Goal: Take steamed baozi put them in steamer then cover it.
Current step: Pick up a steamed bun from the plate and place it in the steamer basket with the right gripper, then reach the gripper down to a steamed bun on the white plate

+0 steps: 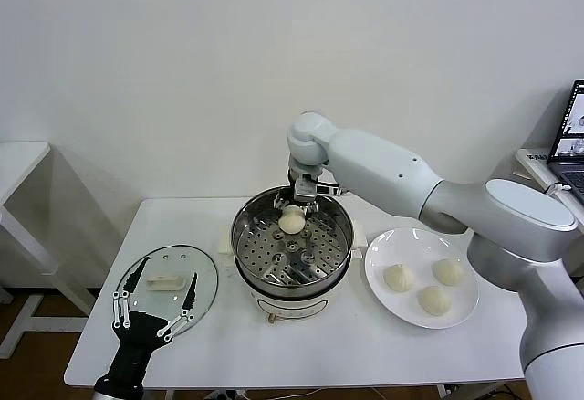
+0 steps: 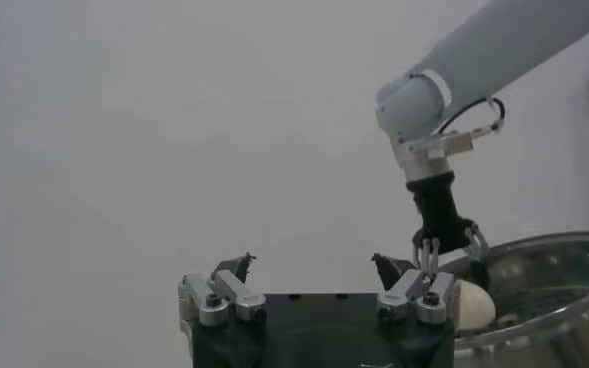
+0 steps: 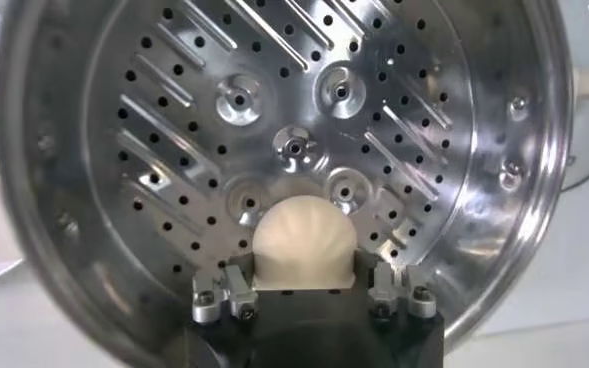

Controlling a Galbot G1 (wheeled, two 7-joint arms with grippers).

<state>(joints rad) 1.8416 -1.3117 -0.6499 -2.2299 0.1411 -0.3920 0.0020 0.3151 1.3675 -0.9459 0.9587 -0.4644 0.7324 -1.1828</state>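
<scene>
1. My left gripper [image 1: 153, 307] hangs spread wide over the cover [image 1: 169, 292], whose handle [image 1: 166, 281] runs left-right.
2. My right gripper [image 1: 302, 201] sits low inside the steamer [image 1: 292, 245], fingers parted just off one baozi [image 1: 291, 222] on the tray's far side; I judge it just released.
3. To its right, three baozi [image 1: 399, 278] wait on the plate [image 1: 379, 240]. I reckon one is placed and the covering is not yet done.

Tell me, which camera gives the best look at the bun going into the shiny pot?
The right wrist view: the bun fills the middle, sitting on the steamer tray between the right gripper fingers. The head view shows it small at the tray's far edge. The left wrist view shows it partly hidden behind the left gripper's right finger.
</scene>
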